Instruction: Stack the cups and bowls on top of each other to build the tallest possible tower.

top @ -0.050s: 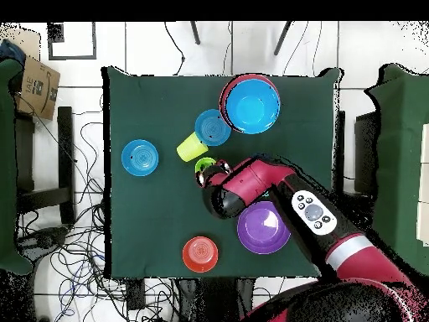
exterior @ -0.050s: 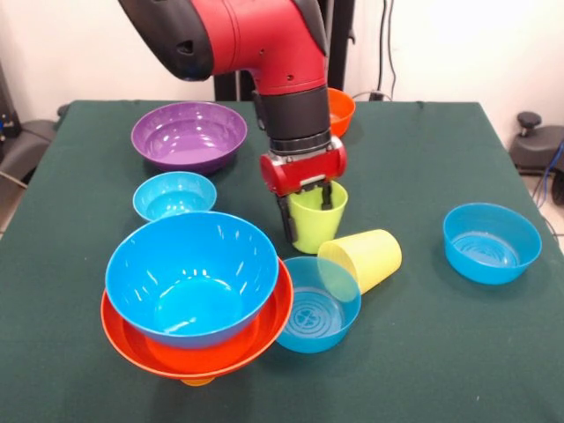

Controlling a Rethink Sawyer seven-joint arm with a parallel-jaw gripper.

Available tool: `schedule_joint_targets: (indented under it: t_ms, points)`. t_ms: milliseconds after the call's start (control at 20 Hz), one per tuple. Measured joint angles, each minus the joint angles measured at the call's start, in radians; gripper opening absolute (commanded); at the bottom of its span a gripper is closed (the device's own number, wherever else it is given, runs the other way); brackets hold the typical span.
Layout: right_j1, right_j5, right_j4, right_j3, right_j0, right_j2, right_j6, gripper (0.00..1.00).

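Jaws straddle the rim of the green cup [exterior @ -0.050s: 317,216]: one dark finger [exterior @ -0.050s: 285,218] runs down the outside wall, the other dips inside the mouth, but the gripper [exterior @ -0.050s: 305,207] is fully open, not clenched on that rim. The cup stands upright on the table [exterior @ -0.050s: 423,352]. Just beside it, the yellow cup [exterior @ -0.050s: 361,257] lies on its side, its mouth overlapping a medium blue bowl [exterior @ -0.050s: 317,307] in front view. That bowl sits right against the tower [exterior @ -0.050s: 196,300]: a large blue bowl nested in a wide orange bowl, with an orange cup's base peeking out underneath. A small blue bowl [exterior @ -0.050s: 174,194] and the purple bowl [exterior @ -0.050s: 189,134] sit behind the tower, another medium blue bowl [exterior @ -0.050s: 491,241] well apart on the other side, and a small orange bowl [exterior @ -0.050s: 339,110] behind the arm. Step in hand, as judged: lift the green cup and carry it to the tower. A one-wall pinch lets a cup swing, so lift straight, clear the yellow cup, travel high over the blue bowl's rim, centre and lower gently. The tower balances on one cup; a sideways nudge could topple it.
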Motion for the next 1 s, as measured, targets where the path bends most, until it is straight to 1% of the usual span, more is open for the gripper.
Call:
schedule_joint_targets:
  t_ms: [200, 450, 1000]
  points:
    - [0.018, 0.0, 0.005, 0.003, -0.009, 0.01, 0.0, 1.0]
    - [0.019, 0.0, 0.005, 0.003, -0.007, 0.014, 0.0, 1.0]
    - [0.019, -0.009, 0.002, 0.005, 0.013, 0.015, 0.0, 1.0]
